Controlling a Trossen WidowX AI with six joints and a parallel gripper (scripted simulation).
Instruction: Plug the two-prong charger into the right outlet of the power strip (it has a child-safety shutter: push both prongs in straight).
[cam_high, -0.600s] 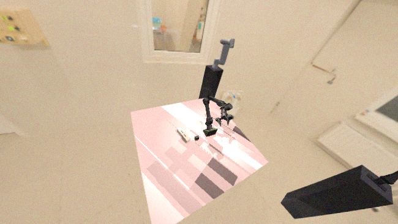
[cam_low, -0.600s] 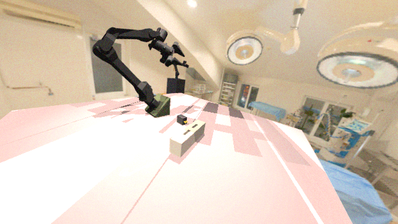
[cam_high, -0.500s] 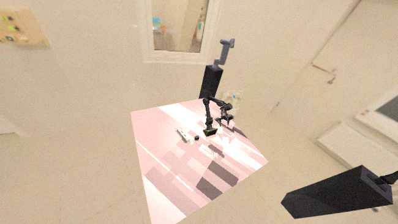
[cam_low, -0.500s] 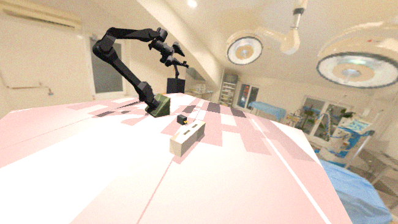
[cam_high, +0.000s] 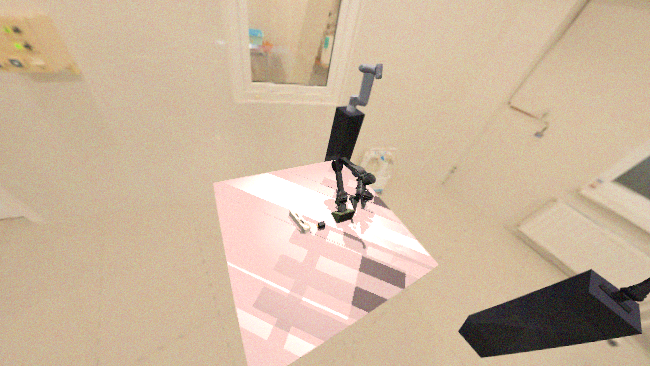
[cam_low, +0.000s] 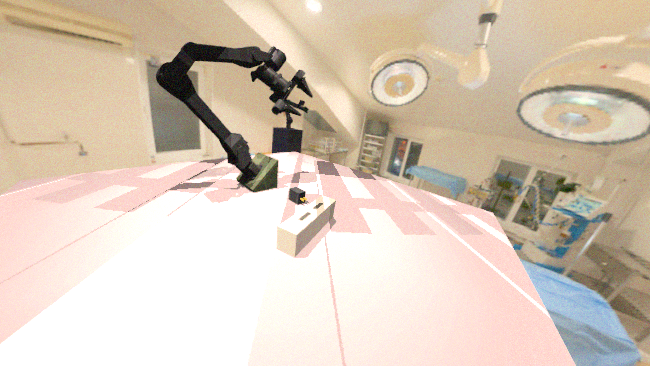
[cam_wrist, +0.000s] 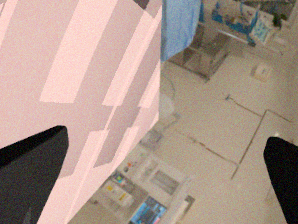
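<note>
The charger (cam_high: 321, 225) (cam_low: 296, 195) is a small black block lying on the table, with its gold prongs toward the power strip in the exterior view. The power strip (cam_high: 295, 217) (cam_low: 286, 241) is a cream bar with dark slots in its top, close beside the charger. My gripper (cam_high: 359, 205) (cam_low: 306, 104) (cam_wrist: 168, 141) is open and empty. It hangs high above the table, well away from the charger and strip. Neither the charger nor the strip shows in the wrist view. The strip's shutter cannot be made out.
The pink and white patterned table (cam_high: 240, 220) (cam_low: 425, 310) (cam_wrist: 22, 65) ends at a straight edge in the wrist view. The green arm base (cam_high: 343, 216) (cam_low: 267, 172) stands near the charger. A black pedestal (cam_high: 345, 132) (cam_low: 287, 140) stands beyond the table.
</note>
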